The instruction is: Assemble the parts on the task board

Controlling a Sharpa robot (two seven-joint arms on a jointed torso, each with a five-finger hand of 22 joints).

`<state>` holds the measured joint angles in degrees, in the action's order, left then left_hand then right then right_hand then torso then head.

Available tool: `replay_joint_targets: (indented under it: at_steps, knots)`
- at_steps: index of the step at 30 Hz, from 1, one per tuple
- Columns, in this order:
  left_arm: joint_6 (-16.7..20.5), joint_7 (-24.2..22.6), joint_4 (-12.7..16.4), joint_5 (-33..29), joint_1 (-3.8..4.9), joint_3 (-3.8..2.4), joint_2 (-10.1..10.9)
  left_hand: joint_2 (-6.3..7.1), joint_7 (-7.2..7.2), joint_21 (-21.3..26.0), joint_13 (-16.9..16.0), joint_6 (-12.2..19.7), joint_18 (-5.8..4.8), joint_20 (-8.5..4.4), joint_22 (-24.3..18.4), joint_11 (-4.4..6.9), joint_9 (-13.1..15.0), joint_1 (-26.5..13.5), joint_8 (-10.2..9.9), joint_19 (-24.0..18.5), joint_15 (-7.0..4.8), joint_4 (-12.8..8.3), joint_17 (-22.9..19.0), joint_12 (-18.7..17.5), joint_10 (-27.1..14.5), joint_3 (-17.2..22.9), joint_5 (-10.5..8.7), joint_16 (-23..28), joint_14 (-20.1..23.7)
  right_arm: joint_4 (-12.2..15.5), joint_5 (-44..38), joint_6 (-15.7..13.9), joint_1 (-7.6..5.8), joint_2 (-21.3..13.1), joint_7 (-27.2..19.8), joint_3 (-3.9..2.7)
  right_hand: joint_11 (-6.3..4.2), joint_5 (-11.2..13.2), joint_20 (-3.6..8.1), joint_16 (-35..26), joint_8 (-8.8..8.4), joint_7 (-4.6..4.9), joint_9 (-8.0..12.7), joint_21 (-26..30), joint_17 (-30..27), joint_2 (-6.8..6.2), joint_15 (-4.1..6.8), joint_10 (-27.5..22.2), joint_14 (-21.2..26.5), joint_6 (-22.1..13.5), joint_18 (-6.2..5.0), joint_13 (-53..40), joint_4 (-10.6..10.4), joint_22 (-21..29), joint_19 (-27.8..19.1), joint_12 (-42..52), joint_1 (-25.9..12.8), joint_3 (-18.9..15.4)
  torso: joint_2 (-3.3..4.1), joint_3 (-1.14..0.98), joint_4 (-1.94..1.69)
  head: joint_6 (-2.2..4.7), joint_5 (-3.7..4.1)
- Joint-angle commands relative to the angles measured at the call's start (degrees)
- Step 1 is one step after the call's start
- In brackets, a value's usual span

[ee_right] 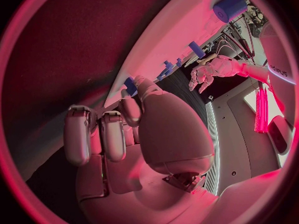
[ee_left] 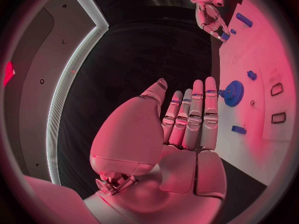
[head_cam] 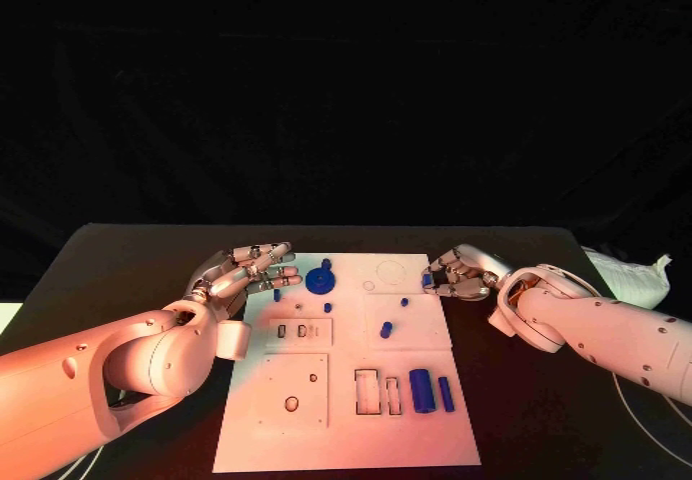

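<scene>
White task board (head_cam: pixel 433 440) with blue parts (head_cam: pixel 421 390), left hand (head_cam: pixel 248 272) fingers spread empty, right hand (head_cam: pixel 459 275) pinching small blue part (head_cam: pixel 428 281)

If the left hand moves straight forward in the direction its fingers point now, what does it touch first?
Probably the blue gear on the task board. The left hand is open, its fingertips pointing at the gear from close by; height above the board is unclear.

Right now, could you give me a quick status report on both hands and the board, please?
Left hand open beside the blue gear. Right hand pinches a small blue part at the task board edge. Nothing in the way.
</scene>
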<state>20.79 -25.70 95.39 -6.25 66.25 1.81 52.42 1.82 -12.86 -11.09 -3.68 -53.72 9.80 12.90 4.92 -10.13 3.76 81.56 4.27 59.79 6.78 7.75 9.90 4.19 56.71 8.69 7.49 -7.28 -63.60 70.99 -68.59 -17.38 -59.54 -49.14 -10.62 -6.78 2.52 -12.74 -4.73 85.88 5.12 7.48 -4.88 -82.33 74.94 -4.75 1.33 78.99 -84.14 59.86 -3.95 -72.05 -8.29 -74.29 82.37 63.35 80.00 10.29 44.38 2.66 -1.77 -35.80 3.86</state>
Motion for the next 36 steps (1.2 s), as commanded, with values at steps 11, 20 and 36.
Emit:
replay_joint_targets:
  at_steps: [11,20,36]
  knots:
    - [-0.9,-0.6,0.2,0.3,0.03,-0.04,-0.1,-0.58,0.11,0.4,0.0,-0.4,0.6,-0.01,-0.1,0.1,0.0,-0.1,-0.3,0.6,0.22,-0.3,0.1,-0.1,0.4,0.0,-0.16,0.3,-0.3,0.1,-1.2,0.6,0.04,0.6,0.5,-0.01,-0.36,0.6,0.51,0.4,0.51,-0.25,-0.2,-0.4,8.3,0.87,0.61,0.4,-4.5,1.0,0.72,-0.4,0.3,-0.4,0.4,0.9,0.1,0.4,0.01,0.0,-0.03,-0.24,0.15]
    - [-0.9,-0.5,0.3,0.3,0.04,-0.04,0.0,-0.58,0.11,0.4,0.0,-0.4,0.6,-0.01,-0.1,0.1,0.0,-0.1,-0.3,0.6,0.22,-0.3,0.1,-0.1,0.4,0.0,-0.16,0.3,-0.3,0.4,-2.1,-3.5,0.03,0.7,1.6,-0.02,-1.91,3.6,1.47,0.5,2.58,-2.21,-1.4,-0.5,8.5,3.59,1.82,1.4,-4.5,5.6,0.74,-1.2,1.6,-0.5,0.5,2.0,1.2,2.1,-0.02,0.02,0.0,-0.25,0.0]
    - [-0.8,-0.5,0.3,0.3,0.04,-0.04,0.1,-0.58,0.11,0.4,0.0,-0.4,0.6,-0.01,-0.1,0.1,0.0,-0.1,-0.3,0.6,0.22,-0.3,0.1,-0.1,0.4,0.0,-0.16,0.3,-0.3,7.8,-2.0,-7.1,-0.55,-0.1,4.6,-0.56,-2.64,4.8,2.32,0.8,3.3,-3.02,-2.4,-0.6,9.1,4.5,2.56,2.1,-4.6,6.6,0.83,-1.7,2.5,-0.9,0.7,2.6,0.7,2.9,-0.29,0.09,0.07,-0.17,0.02]
